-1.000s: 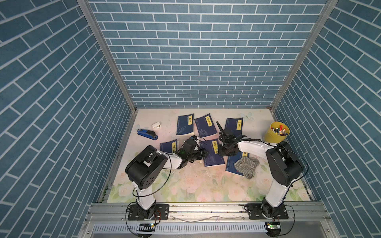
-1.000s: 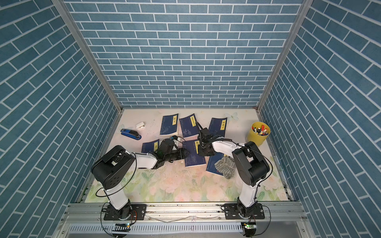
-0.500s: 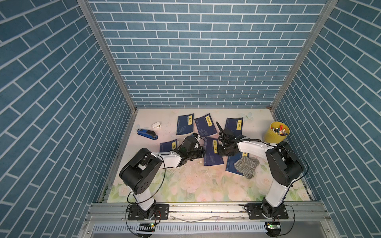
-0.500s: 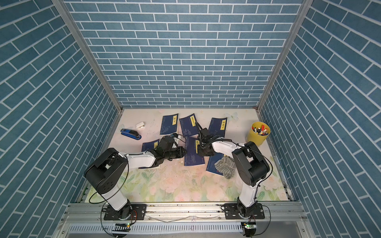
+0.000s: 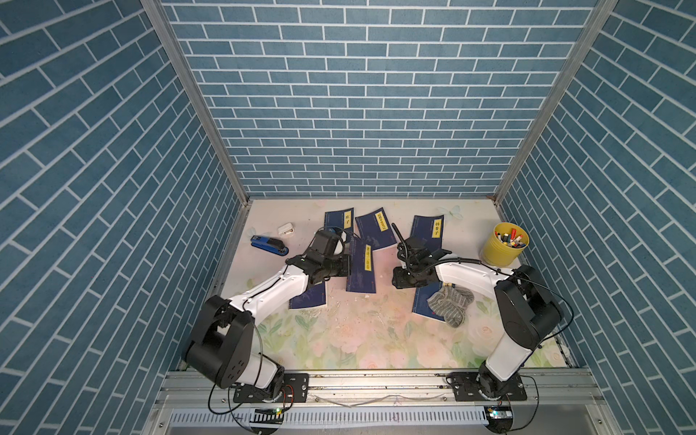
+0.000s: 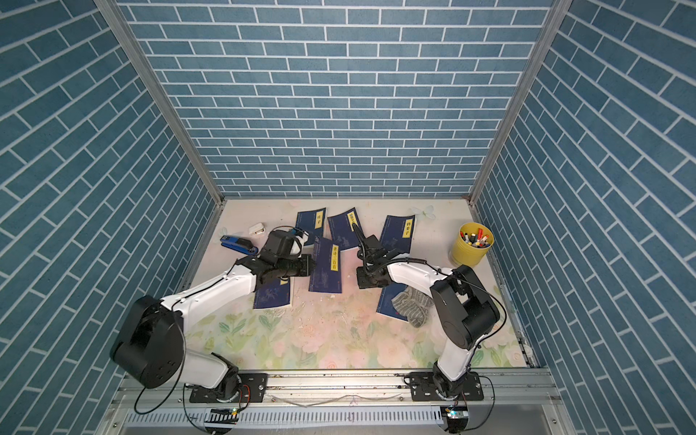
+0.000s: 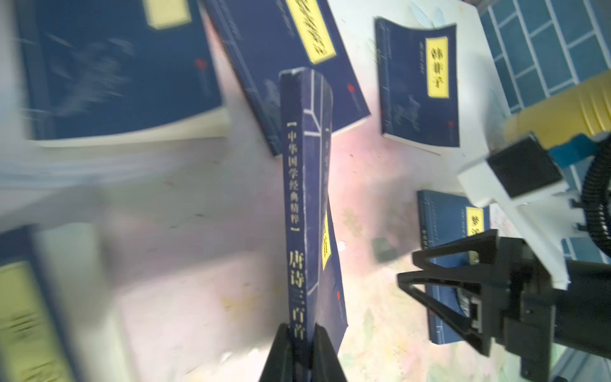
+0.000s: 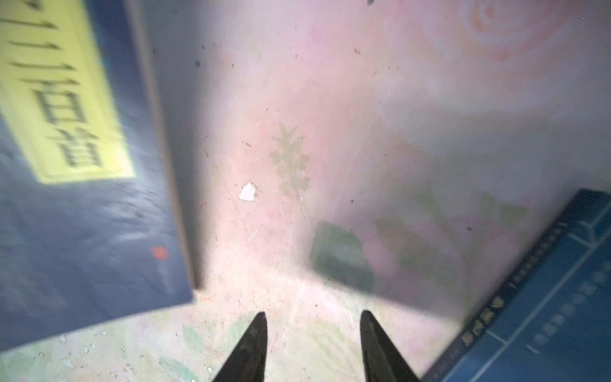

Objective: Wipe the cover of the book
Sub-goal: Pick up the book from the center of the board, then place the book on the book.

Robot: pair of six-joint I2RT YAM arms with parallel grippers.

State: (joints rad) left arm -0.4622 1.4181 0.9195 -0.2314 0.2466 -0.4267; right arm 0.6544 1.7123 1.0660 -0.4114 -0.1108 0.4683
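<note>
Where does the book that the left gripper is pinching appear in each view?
Both top views: book mid-table, among the other blue books.
Left wrist: book seen spine-on, rising from the left gripper.
Right wrist: its cover with the yellow label.
Shared landmark: the neighbouring book partly under the gray cloth.

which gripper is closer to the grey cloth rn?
Right. The right gripper hangs open close to the grey cloth, not touching; the left gripper, shut on the book, is farther off.

Left claw (image 6: 308,266) on edge of blue book (image 6: 326,277), right claw (image 6: 359,280) nearby, striped cloth (image 6: 410,306) on another book (image 6: 388,303)
</note>
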